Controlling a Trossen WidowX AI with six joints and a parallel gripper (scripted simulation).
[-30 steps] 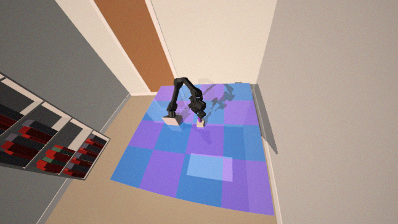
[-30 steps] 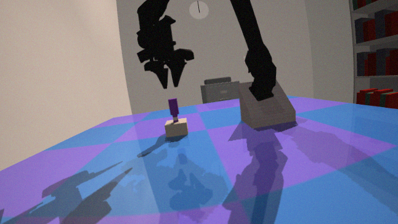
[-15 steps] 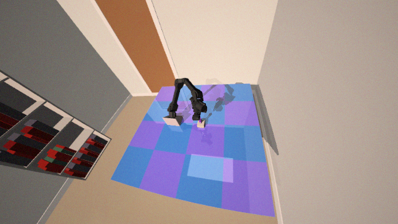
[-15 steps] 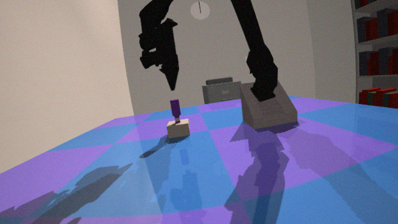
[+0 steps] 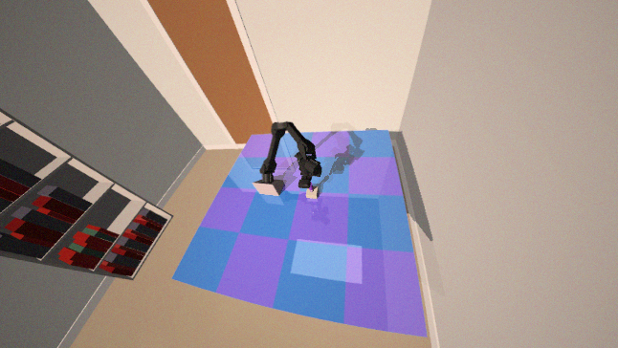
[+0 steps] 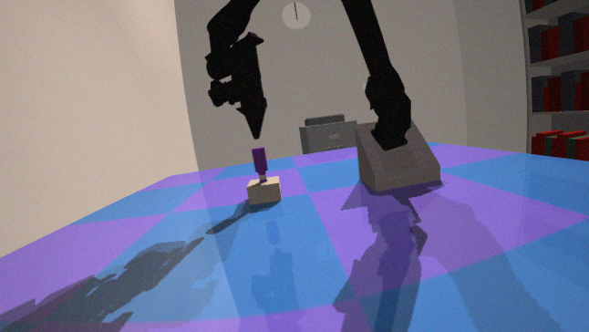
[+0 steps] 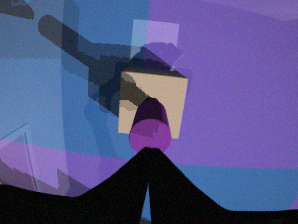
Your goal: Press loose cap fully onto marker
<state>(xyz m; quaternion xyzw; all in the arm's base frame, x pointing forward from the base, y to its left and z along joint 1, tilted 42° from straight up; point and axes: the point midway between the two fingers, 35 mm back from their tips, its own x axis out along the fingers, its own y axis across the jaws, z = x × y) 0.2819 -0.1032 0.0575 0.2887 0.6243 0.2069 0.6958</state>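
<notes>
A purple cap (image 6: 259,160) (image 7: 150,135) sits upright on top of the marker (image 6: 263,177), whose pale body shows as a short strip beneath it. Whether the cap is pressed fully on cannot be told. The marker stands upright in a small beige holder block (image 5: 311,196) (image 6: 264,191) (image 7: 172,100), the only thing seen in that block. Just above the cap, with a small gap between them in the exterior view, is the black end effector (image 5: 304,185) (image 6: 257,138) (image 7: 150,155). It points down, its fingertips brought together in a narrow point, holding nothing.

The block rests on a worktop (image 5: 318,287) (image 6: 456,237) (image 7: 240,115) checked in blue and purple, crossed by shadows. In the top view, to the left of the block and well apart from it, a wedge-shaped base (image 5: 269,187) (image 6: 410,175) carries the black arm (image 5: 302,143) (image 6: 366,36), which rises and bends over toward the marker. Farther left is a bookshelf (image 5: 152,206) (image 6: 547,112) whose compartments hold red, dark grey and green books. A brown door (image 5: 206,62) stands at the far side.
</notes>
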